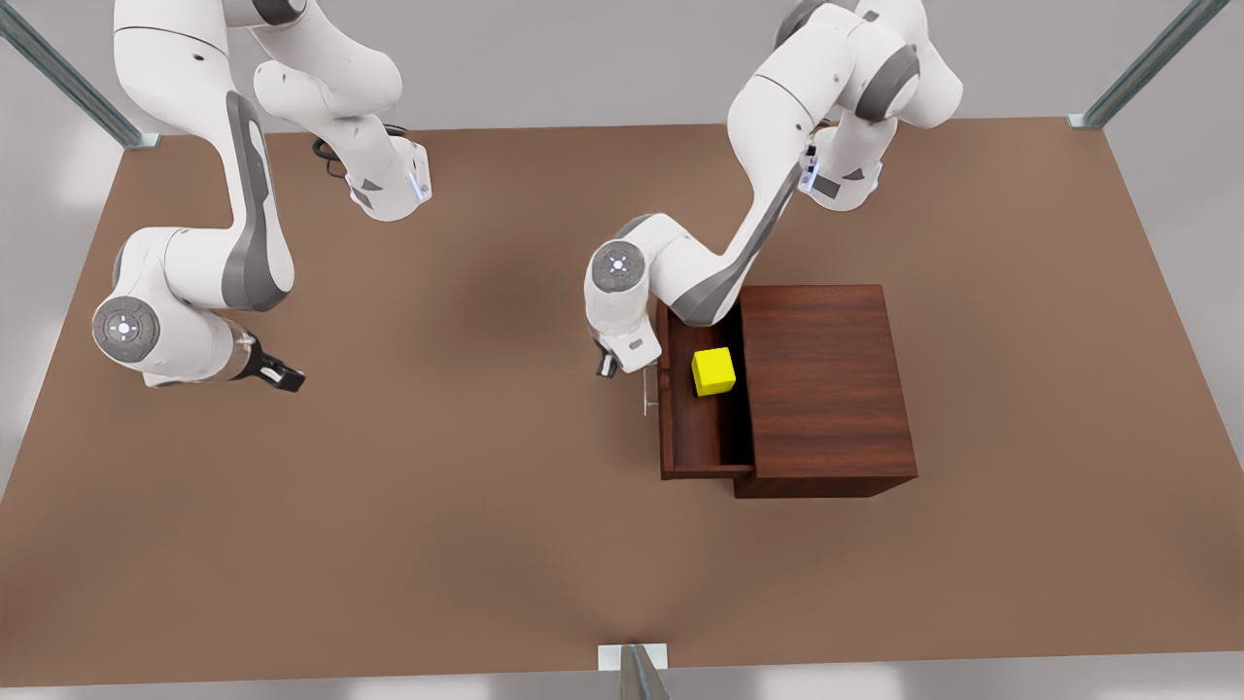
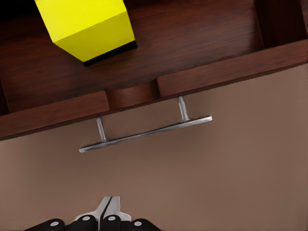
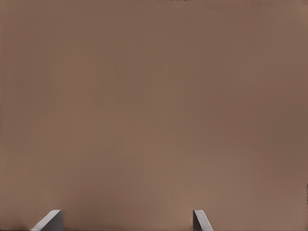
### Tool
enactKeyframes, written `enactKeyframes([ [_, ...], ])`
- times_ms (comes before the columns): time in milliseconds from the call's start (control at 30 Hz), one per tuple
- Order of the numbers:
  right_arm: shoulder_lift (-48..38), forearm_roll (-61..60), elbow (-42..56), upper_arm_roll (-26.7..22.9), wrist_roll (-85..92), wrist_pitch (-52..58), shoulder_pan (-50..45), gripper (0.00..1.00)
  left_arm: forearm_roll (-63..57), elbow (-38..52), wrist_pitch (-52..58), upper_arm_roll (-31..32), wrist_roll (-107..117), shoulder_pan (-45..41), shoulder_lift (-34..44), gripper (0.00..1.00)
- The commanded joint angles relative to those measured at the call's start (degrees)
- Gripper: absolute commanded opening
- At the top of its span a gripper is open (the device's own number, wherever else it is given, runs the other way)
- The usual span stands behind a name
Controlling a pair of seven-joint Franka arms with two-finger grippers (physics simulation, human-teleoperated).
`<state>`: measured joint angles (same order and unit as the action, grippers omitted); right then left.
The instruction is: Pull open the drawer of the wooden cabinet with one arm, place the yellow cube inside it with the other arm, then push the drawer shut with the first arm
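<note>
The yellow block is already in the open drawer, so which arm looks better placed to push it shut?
The left. Its hand sits shut right by the drawer's handle, the yellow cube inside. The right hand waits open, far off over bare table.

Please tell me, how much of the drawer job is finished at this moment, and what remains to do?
Done: the drawer stands pulled out of the wooden cabinet, and the yellow cube lies inside it. In hand: the left gripper, fingers shut, sits just in front of the silver handle, apart from it. The right gripper waits open over bare table. Left: pushing the drawer shut.
</note>
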<state>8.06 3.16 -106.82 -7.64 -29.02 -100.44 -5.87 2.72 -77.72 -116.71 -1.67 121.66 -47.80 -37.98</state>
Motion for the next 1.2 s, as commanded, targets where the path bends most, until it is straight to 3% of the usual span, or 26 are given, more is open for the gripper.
enactKeyframes([
  [0,0.11,0.00,0.03,0.00,30.95,-0.55,-0.02,1.00,-2.98,-0.24,-4.22,-0.35,31.62,-0.01,-0.16,0.19],
  [300,0.46,0.18,0.20,0.08,30.60,-0.55,-0.10,1.00,-4.48,-4.63,-1.68,-2.46,20.72,0.34,-0.07,0.18],
  [700,0.90,0.26,0.56,0.08,29.81,-0.63,-0.28,1.00,-4.39,-4.28,8.08,-3.86,8.51,2.98,0.72,0.18],
  [1167,0.99,0.35,0.56,0.08,29.81,-0.63,-0.28,1.00,-4.48,-4.10,10.89,-5.36,1.03,7.63,0.98,0.18],
])
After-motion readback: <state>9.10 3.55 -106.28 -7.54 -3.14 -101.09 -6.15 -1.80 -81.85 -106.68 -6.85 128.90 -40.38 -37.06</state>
